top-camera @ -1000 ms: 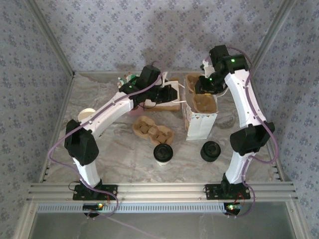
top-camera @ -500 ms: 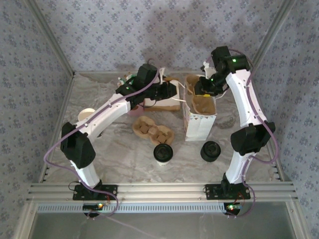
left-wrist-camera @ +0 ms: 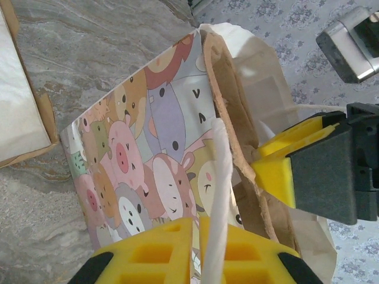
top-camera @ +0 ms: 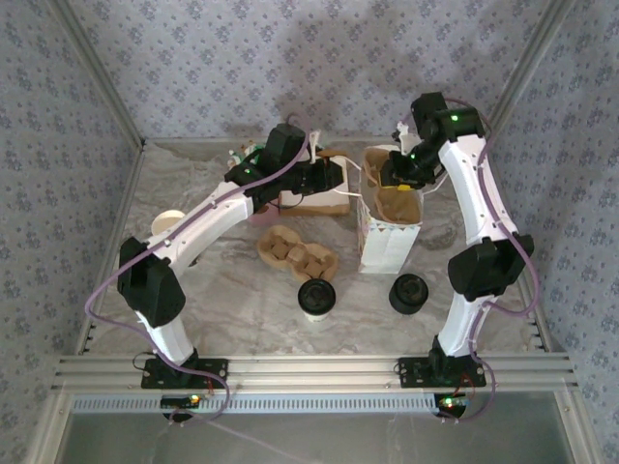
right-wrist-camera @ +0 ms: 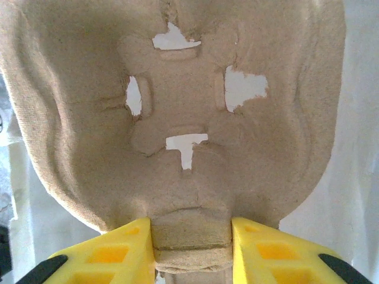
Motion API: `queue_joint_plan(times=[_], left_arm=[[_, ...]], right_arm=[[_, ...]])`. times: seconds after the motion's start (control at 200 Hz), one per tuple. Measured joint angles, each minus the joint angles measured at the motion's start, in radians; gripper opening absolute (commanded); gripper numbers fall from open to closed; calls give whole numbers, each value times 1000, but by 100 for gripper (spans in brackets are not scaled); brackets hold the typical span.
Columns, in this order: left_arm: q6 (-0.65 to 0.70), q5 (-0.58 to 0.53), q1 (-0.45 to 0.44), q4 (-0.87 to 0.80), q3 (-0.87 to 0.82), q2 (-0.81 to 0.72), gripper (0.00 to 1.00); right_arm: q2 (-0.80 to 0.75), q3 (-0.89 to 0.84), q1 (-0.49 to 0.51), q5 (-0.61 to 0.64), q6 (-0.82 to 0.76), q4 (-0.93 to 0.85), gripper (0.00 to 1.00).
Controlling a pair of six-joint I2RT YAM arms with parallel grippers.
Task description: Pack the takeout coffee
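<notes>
Fingers [left-wrist-camera: 148,260] on left pinching bag [left-wrist-camera: 136,160] handle [left-wrist-camera: 216,195], right fingers [right-wrist-camera: 112,251] clamping pulp carrier [right-wrist-camera: 177,89], its bottom hidden inside bag

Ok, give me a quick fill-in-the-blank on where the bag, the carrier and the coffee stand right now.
1. The left gripper pinches the bag's white ____.
2. The right gripper holds a pulp carrier at the mouth of the ____.
3. The takeout coffee stands outside the bag, upright on the ____.

Missing words: handle; bag; table
</notes>
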Motion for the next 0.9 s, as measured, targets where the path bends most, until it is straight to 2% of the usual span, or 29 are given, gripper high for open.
queue_joint_plan(times=[0.61,0.899], left_arm=[[-15,-3,-15,16,-34,-4,13],[-26,-23,-18,19,-65,-21,15]], right_arm=[[105,117,144,305,30,-107,35],[107,116,158,362,37,-130,35]])
